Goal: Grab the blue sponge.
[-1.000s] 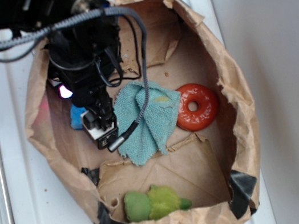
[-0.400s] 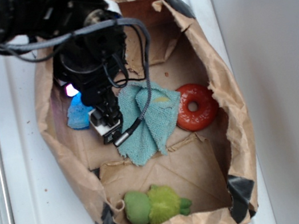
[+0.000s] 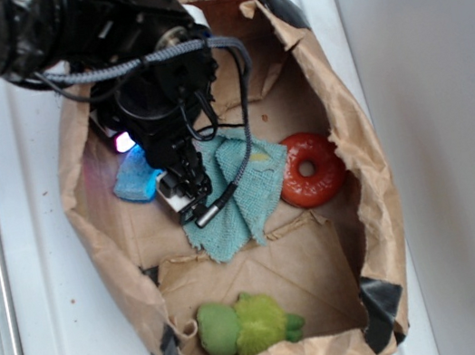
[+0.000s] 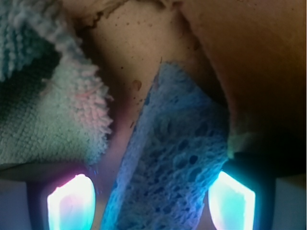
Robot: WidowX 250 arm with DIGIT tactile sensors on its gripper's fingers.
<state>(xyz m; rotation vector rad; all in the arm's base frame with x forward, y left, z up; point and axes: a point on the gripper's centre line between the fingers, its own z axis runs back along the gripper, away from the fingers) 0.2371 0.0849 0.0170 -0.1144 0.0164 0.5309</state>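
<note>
Claw fingers show at the lower corners of the wrist view, their lit pads spread apart with the blue sponge standing tilted between them; the right pad seems to touch the sponge's edge, while a gap remains at the left pad, so the claw is open around it, not clamped. In the exterior view the claw sits in the upper left of the frame, under the black arm, and the sponge lies just left of it, close to the left wall of the brown paper bag. Just right of the claw lies the teal terry cloth, its fuzzy edge filling the upper left of the wrist view. Touching the cloth's right side, the red ring rests flat near centre right. Well apart, at lower centre, a green plush toy lies on the bag's floor. The bag stands on a white surface.
</note>
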